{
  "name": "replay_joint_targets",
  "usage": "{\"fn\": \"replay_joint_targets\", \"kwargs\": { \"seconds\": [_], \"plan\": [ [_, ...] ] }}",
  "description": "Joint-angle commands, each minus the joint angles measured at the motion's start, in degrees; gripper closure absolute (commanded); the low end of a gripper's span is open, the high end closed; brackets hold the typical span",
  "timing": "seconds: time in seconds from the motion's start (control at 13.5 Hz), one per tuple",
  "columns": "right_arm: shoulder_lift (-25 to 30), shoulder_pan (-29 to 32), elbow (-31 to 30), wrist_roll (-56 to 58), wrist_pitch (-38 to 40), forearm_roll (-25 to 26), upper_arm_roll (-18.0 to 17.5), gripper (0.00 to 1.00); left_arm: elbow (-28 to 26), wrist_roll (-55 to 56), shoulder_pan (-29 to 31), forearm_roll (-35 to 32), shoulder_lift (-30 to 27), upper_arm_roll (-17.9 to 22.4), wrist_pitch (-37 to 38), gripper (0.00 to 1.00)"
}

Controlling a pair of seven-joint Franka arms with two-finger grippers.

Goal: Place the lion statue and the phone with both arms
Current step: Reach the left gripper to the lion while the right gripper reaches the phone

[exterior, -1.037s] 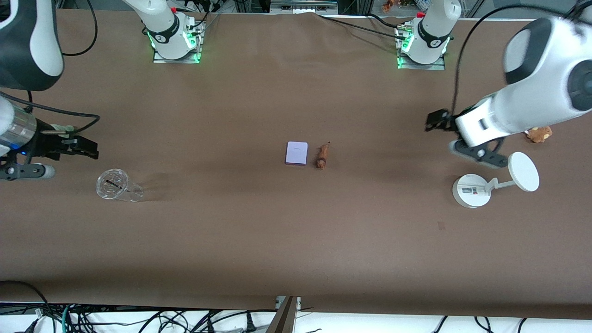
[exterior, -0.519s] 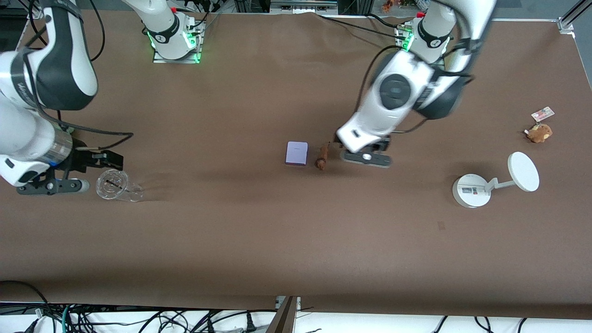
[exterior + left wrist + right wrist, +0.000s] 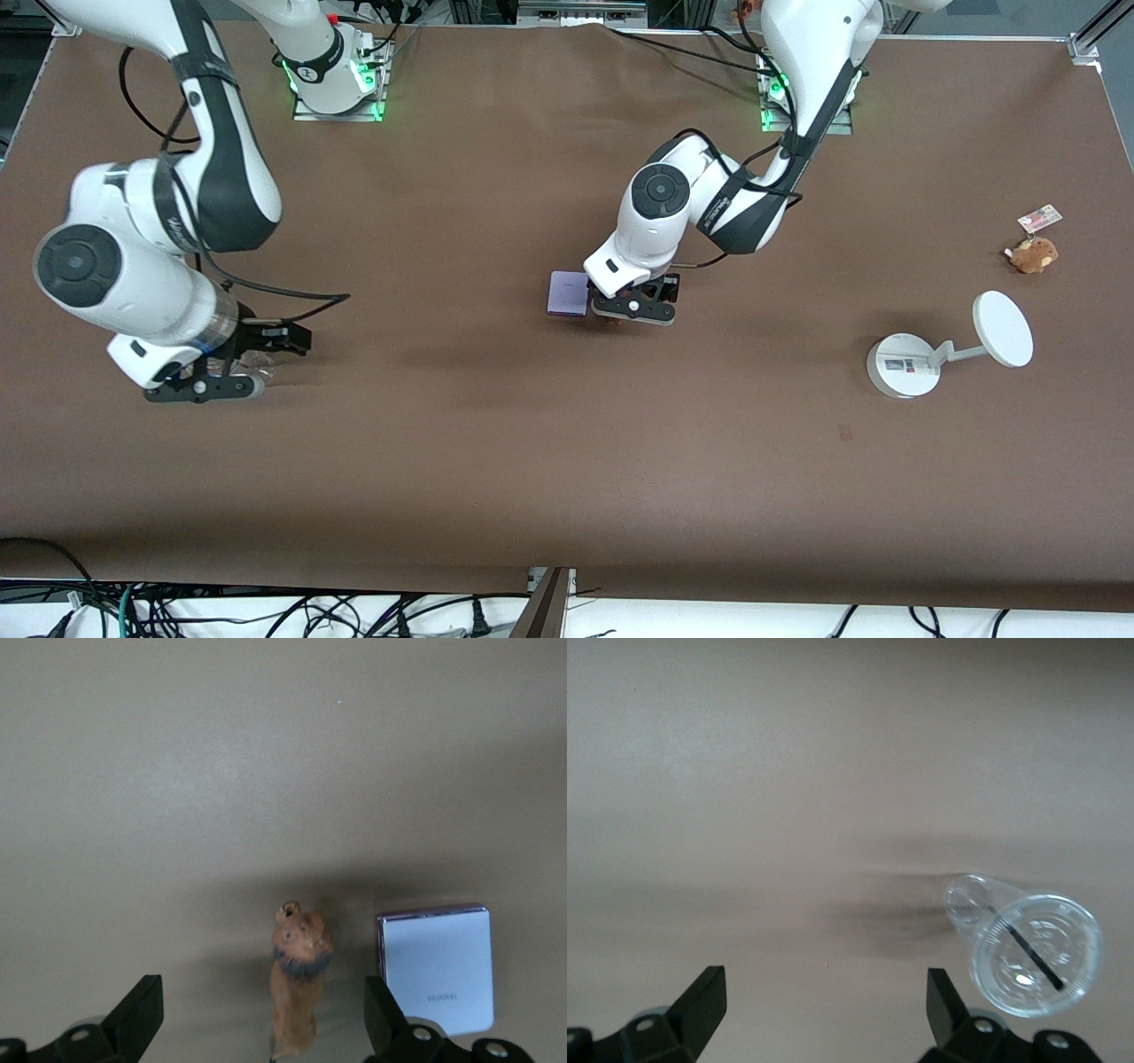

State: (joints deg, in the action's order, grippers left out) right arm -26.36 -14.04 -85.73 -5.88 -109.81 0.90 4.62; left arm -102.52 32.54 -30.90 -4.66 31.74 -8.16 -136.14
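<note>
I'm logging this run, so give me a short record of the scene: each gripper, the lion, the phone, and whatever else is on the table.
left gripper: open, over the lion statue, fingers on either side of it, not touching
phone: flat on the table, beside the lion statue
right gripper: open, over the table beside a clear plastic cup standing upright
stand: white, toward the left arm's end
plush toy: farther from the front camera than the stand

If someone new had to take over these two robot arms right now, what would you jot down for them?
Left gripper: open, over the lion statue, nothing held.
Right gripper: open, empty, over the clear plastic cup at its end of the table.
Phone: flat on the table, beside the lion statue, near the middle.
Done: nothing grasped.
Left: pick up and place both.
</note>
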Motion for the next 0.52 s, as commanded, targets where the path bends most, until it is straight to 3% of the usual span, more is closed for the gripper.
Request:
{"fn": "replay_joint_targets", "kwargs": {
  "seconds": [0.0, 0.3, 0.37, 0.44],
  "plan": [
    [-1.59, -0.54, 0.83, -0.53, -0.93, -0.81, 0.21, 0.0, 0.39, 1.47, -1.97, -1.93, 2.71, 0.87, -3.94, 0.0],
    [-3.26, -0.55, 0.74, -0.53, -1.54, -4.76, 0.21, 0.0, 0.39, 1.47, -2.93, -1.93, 5.7, 0.95, -7.39, 0.0],
    [-3.52, -0.81, 0.74, -0.53, -1.54, -4.77, 0.12, 0.0, 0.39, 1.47, -2.94, -1.93, 6.05, 0.95, -7.39, 0.05],
    [-3.87, -1.33, 0.74, -0.53, -2.15, -4.77, 0.21, 0.0, 0.39, 1.47, -3.02, -2.36, 6.32, 0.95, -7.39, 0.24]
  ]
}}
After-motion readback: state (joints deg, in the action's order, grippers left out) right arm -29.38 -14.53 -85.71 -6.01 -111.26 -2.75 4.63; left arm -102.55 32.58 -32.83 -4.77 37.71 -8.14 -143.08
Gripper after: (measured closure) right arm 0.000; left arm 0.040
